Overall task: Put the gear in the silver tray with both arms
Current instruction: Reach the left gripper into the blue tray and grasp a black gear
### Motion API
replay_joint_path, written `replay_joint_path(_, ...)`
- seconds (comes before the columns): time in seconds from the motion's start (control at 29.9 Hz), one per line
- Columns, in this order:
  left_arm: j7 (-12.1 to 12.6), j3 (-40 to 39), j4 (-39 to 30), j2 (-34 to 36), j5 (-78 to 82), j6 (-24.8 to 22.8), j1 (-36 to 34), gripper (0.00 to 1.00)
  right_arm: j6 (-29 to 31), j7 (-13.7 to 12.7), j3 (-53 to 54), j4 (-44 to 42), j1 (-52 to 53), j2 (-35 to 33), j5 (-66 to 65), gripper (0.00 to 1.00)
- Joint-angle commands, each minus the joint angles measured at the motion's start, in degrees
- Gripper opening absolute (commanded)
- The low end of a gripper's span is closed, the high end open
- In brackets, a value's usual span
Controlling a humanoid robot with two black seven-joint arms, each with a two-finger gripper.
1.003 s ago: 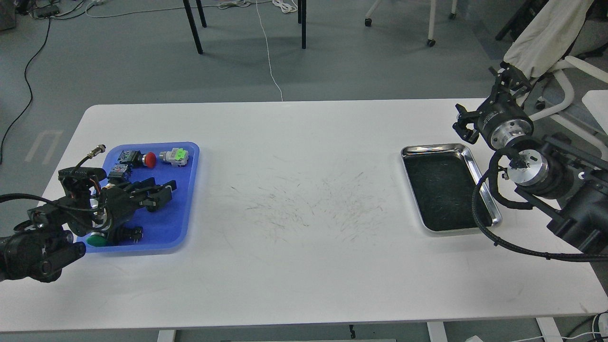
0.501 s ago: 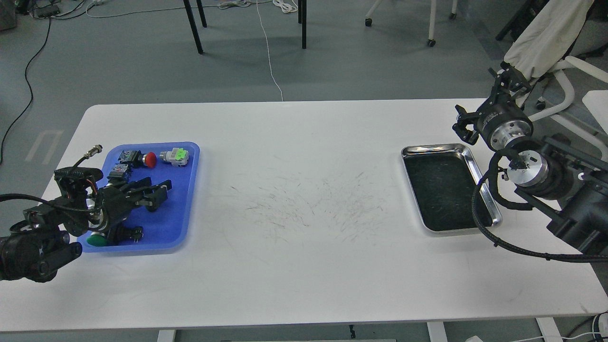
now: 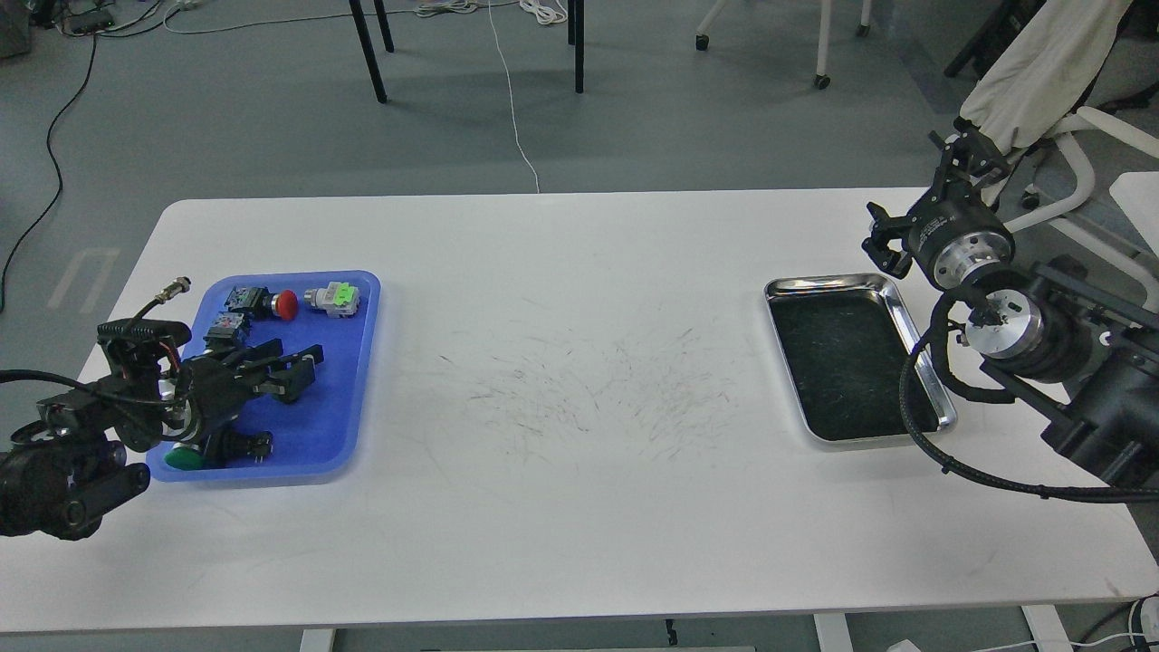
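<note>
The silver tray (image 3: 860, 359) lies flat on the right part of the white bench (image 3: 579, 380), its long axis running from the far edge toward the near edge and leaning a little to the right at the near end; its dark scratched bottom faces up and holds nothing. On the left part of the bench sits a blue tray (image 3: 317, 426) carrying small parts: a red-capped button (image 3: 286, 305), a grey part with a green top (image 3: 333, 297), a green-capped button (image 3: 184, 457) at its near corner, and dark switch blocks (image 3: 228, 326). The left pincer (image 3: 303, 366) hangs over the blue tray pointing right, its two fingers a small way apart with nothing between them. The right pincer (image 3: 965, 152) is raised beyond the far right corner of the bench, wide open with nothing between its fingers. The middle of the bench is marked with many fine dark scratches. Beyond lies a grey floor with black table legs (image 3: 368, 50), a white cable (image 3: 512, 91) and a chair draped in pale cloth (image 3: 1041, 68) at the right.
</note>
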Motion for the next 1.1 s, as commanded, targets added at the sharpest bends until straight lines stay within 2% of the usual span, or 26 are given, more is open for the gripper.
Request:
replay_joint_path(0.0,0.0,-0.1,0.3,-0.3,0.0,0.0,0.3,0.64,0.0,0.0,0.0,0.0,0.0,-0.1,0.0,0.99)
replay_joint_path(0.23,0.0,-0.1,0.3,-0.3,0.0,0.2,2.4,0.64,0.0,0.0,0.1,0.1,-0.4,-0.1,0.0,0.99)
replay_joint_path(0.43,0.0,-0.1,1.1,-0.5,0.0,1.6,2.6,0.62,0.0,0.0,0.0,0.1,-0.4,-0.1,0.0,0.99)
replay_joint_path(1.07,0.0,0.0,3.2,-2.9,0.0,1.8,2.5,0.60,0.0,0.0,0.0,0.0,-0.7,-0.1,-0.1,0.99)
